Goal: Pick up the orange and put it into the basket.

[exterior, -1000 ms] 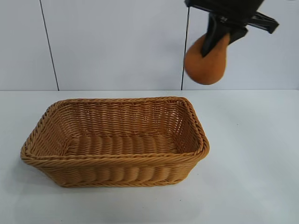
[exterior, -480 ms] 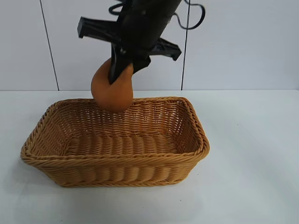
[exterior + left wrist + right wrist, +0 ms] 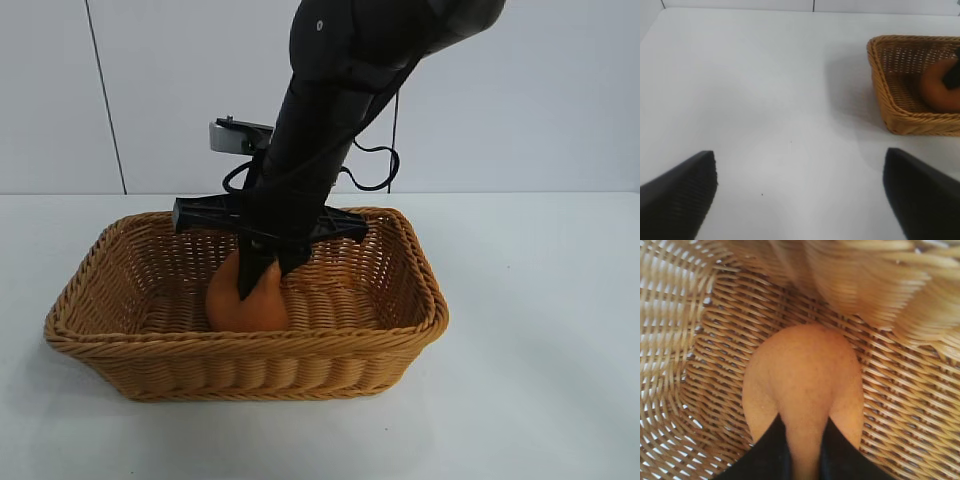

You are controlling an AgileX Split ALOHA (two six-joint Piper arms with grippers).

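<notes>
Right gripper [image 3: 262, 283]: lowered inside large tan-golden woven wicker basket [image 3: 400, 330]; fingers [image 3: 771, 450] pinched on tapering neck of dull orange-brown matte fruit with rounded base, i.e. the orange [image 3: 245, 300]; closed on it, no gap seen in right wrist view.
Orange position: inside basket, left of middle in exterior view; rounded base down at or very near woven floor; contact with floor not confirmable.
Left gripper [image 3: 800, 195]: parked well apart from basket, over bare white table [image 3: 765, 100]; fingers spread wide, holding nothing.
Basket position: on white table, upright, middle of exterior view.
Done so far: orange picked up and brought down into basket.
Left to do (judged): release fruit, lift right arm clear of braided rim; task almost complete.
Risk (judged): fruit could roll or tip once let go, given rounded base and narrow top.
Count, oranges: one.
Count, baskets: one.
Count, grippers seen: two, one working, one idle.
Other loose items on table: none seen.
</notes>
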